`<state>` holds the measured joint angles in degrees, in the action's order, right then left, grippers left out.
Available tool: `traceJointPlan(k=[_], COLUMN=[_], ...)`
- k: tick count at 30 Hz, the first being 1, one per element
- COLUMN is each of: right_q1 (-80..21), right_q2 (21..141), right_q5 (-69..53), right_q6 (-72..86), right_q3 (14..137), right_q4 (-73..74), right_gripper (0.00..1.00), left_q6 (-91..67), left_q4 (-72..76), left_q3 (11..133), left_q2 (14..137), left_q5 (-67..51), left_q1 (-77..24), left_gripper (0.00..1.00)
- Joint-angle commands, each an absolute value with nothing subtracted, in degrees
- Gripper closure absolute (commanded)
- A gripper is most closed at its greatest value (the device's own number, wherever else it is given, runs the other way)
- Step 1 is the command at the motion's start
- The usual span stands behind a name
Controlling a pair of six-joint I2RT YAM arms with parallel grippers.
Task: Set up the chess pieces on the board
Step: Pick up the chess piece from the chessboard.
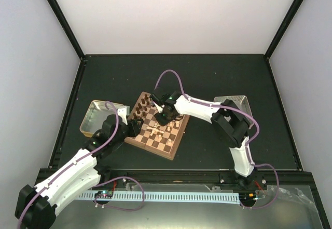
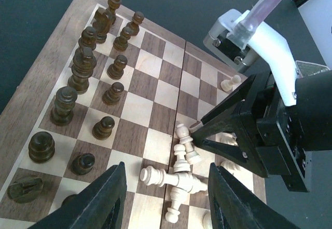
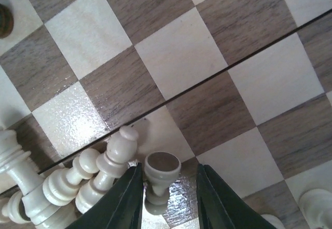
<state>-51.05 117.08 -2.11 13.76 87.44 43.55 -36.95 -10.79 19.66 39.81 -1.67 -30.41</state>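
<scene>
The board (image 1: 167,145) lies at the table's middle. A heap of toppled cream chess pieces (image 2: 182,167) rests on its centre seam. My left gripper (image 2: 166,169) hangs part open at the board's left edge, angled toward that heap, with no piece held between its fingers. My right gripper (image 3: 168,167) is low over the board (image 3: 176,57), its jaws either side of one cream piece (image 3: 162,173). That piece shows its felt base and touches the left finger (image 3: 127,198), with a gap to the right finger. More fallen cream pieces (image 3: 78,182) lie just left of it. One cream pawn (image 2: 226,85) stands alone.
Dark brown chessmen (image 2: 83,73) stand in two rows along the board's left side. A gold tin tray (image 1: 96,116) sits left of the board, a pinkish-grey tray (image 1: 233,103) to its right. The right arm's black gripper (image 2: 244,130) crowds the left wrist view.
</scene>
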Motion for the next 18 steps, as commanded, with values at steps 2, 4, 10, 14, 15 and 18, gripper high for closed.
traceJointPlan(k=[2, 4, 10, 14, 15, 18], right_q1=[-51.4, -51.4, -51.5, -51.5, -51.5, -51.4], right_q2=[118.9, 119.1, 119.2, 117.2, 116.3, 112.1], right_q5=[-1.1, -0.5, 0.7, 2.4, 2.2, 0.4], right_q6=[13.5, 14.1, 15.8, 19.1, 20.2, 24.8], right_q3=[89.5, 89.3, 88.8, 87.6, 86.8, 85.2], right_q4=[44.5, 44.4, 43.3, 40.4, 38.9, 34.4], right_gripper=[0.7, 0.72, 0.87, 0.91, 0.92, 0.92], left_q6=[-37.5, -37.6, -37.6, -37.9, -38.0, -38.2], left_q4=[-9.3, -9.1, -8.7, -8.1, -7.4, -3.9], left_q3=[19.6, 19.5, 19.3, 19.2, 19.0, 18.1], left_q2=[40.2, 40.3, 40.7, 40.6, 40.5, 40.6], left_q5=[-2.8, -2.8, -3.1, -4.2, -4.7, -7.3], left_q1=[-29.8, -29.8, -29.9, -29.9, -29.9, -29.8], left_gripper=[0.55, 0.55, 0.54, 0.54, 0.53, 0.52])
